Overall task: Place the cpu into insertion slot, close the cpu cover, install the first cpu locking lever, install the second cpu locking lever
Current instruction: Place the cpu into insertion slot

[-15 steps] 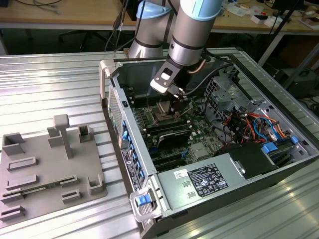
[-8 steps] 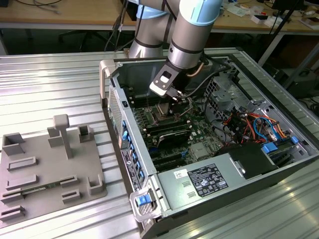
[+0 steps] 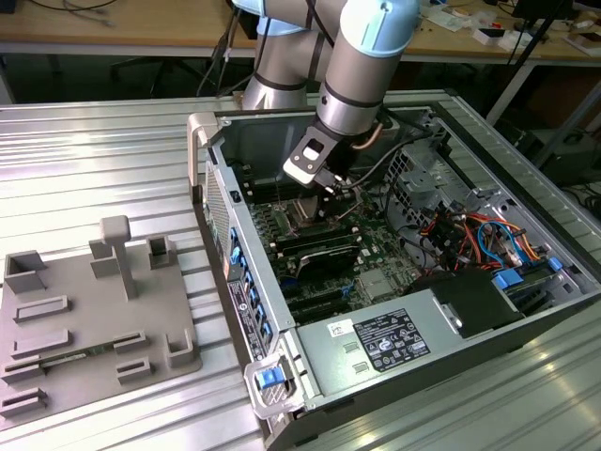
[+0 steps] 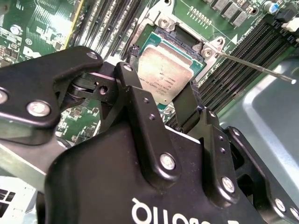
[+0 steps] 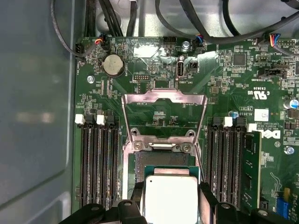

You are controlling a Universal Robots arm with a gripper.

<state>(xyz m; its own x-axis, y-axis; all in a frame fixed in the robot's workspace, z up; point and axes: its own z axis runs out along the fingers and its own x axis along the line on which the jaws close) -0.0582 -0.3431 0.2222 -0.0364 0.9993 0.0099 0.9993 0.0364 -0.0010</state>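
**While the cpu hangs over its socket, squareness counts most**

As the first wrist view shows it, the gripper (image 5: 171,207) is clamped on the cpu (image 5: 170,193), with a finger on each of two opposite edges and the silvery top facing up. The chip sits just over the near part of the insertion slot (image 5: 161,161), whose dark bed shows beyond it; whether they touch I cannot tell. To do this step well, I judge, the chip should be kept level and square to the metal rim and set down with no sideways push, since a tilted chip could bind.

Beyond the slot the cpu cover (image 5: 161,95) stands swung open, clear of the path. In the second wrist view a thin locking lever (image 4: 252,65) juts out beside the socket. White print dots the green motherboard (image 5: 224,79), and the exterior view shows a labelled power-supply box (image 3: 385,338); I leave both unread.
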